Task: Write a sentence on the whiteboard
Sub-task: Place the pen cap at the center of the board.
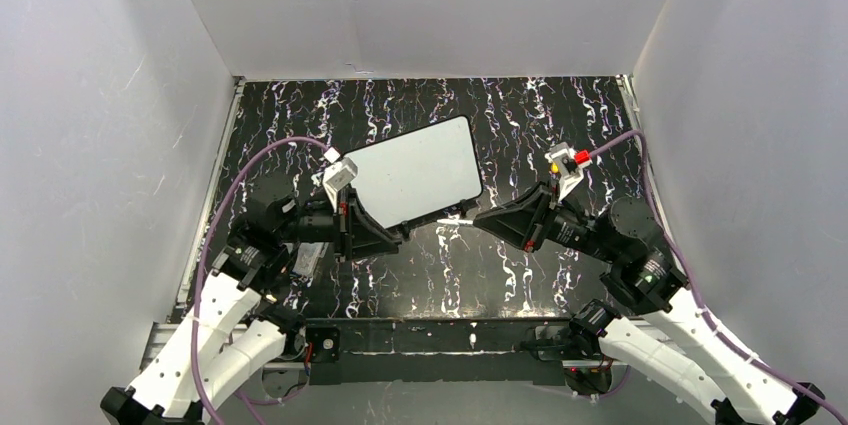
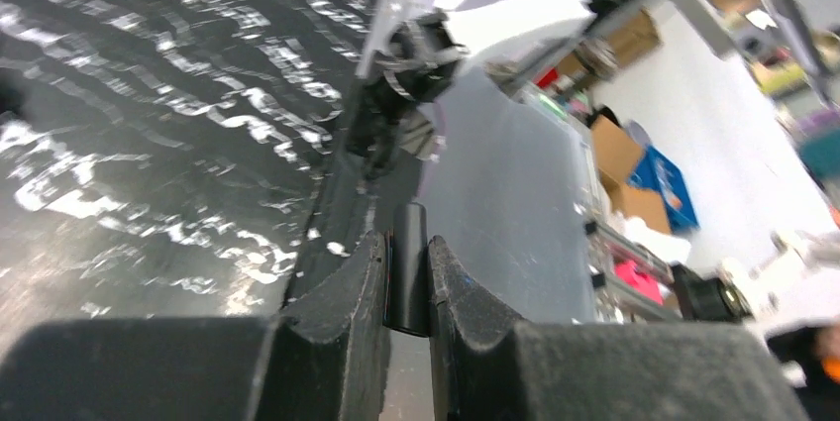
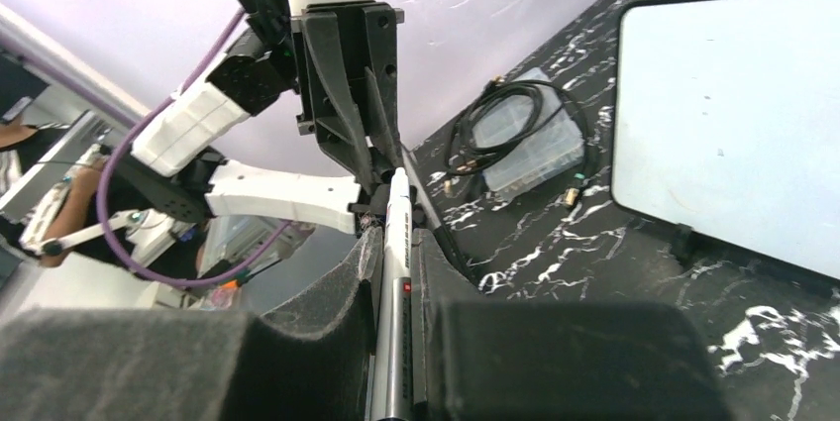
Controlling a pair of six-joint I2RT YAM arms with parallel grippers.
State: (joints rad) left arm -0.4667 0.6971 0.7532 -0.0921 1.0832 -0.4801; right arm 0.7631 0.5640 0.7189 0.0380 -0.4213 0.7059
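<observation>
The right tool is closed on a white marker, and the left tool on a short black piece. Both arms are stretched inward, tip to tip. The whiteboard is laid on the surface just behind them.

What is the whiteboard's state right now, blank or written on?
Blank: the whiteboard shows a plain white face in the top and right wrist views, with no strokes.

Top cam: fixed high behind the arm bases, looks down on the whole table, far. Left wrist cam: right behind left gripper, looking across the table top. Right wrist cam: behind right gripper, faces the left arm across the table. Only the top and right wrist cams catch the whiteboard.
</observation>
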